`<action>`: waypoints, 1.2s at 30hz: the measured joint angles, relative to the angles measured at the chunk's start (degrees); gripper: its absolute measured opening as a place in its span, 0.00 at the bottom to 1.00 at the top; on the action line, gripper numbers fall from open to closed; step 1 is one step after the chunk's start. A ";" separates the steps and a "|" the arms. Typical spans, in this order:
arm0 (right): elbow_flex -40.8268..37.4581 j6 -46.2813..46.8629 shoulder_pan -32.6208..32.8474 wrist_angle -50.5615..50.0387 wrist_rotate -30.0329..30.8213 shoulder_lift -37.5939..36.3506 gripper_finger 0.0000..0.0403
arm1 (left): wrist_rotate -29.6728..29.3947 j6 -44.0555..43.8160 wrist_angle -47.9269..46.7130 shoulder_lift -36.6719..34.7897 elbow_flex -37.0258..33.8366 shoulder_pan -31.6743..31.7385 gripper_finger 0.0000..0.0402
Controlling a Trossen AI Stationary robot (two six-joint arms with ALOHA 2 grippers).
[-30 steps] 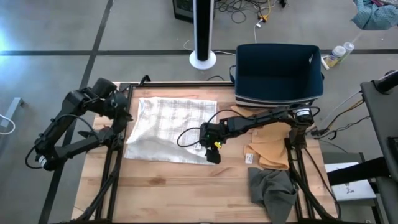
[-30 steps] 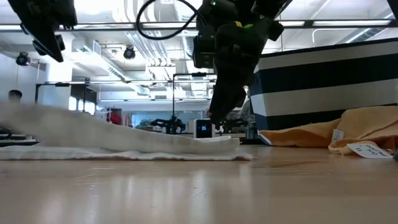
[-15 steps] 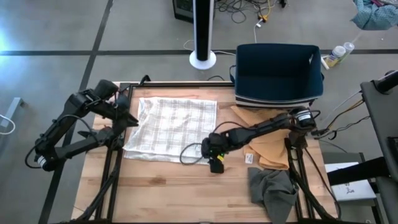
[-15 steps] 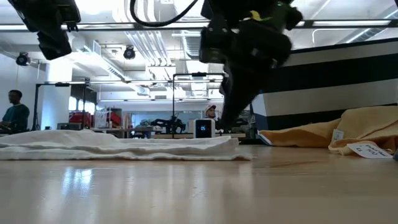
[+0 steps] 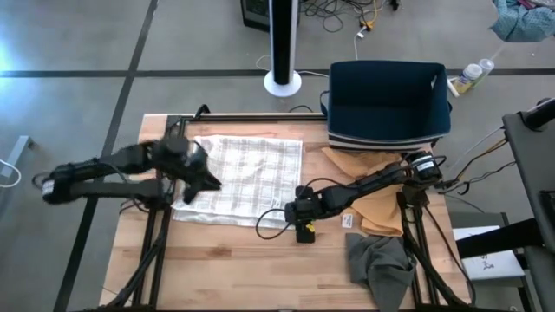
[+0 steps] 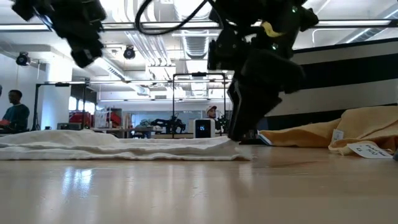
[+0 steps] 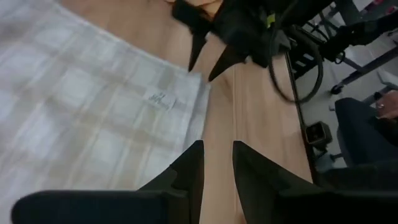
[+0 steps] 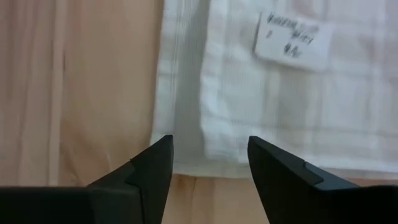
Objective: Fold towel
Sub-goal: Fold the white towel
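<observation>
Task stage: first fold made by look of it; towel (image 5: 241,178) lying flat, folded double, upper-centre of surface (image 5: 234,260); later folds left.

Right pincer (image 5: 303,222), lower centre of high view: fingers spread, empty, low at towel's near right corner; corner's edge lies between fingertips, sewn label (image 8: 292,37) just ahead, both untouched.

Left pincer (image 5: 201,178), farther back: above towel's left part, fingers narrowly parted, nothing between them, clear of cloth.
</observation>
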 joint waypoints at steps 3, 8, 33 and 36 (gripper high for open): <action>-0.10 0.50 0.00 0.48 -0.01 0.67 0.49 | -6.64 -4.75 12.76 4.48 -3.94 -8.21 0.19; 0.63 1.39 -0.24 0.37 0.52 1.14 0.47 | -10.27 -11.04 25.13 14.40 -7.10 -13.57 0.19; 2.19 3.26 -0.26 -1.14 0.99 3.15 0.09 | -8.77 -9.48 34.89 52.19 0.55 -20.21 0.19; 3.33 4.26 -0.26 -3.58 1.00 3.15 0.02 | -8.88 -9.48 34.97 54.30 1.83 -20.21 0.19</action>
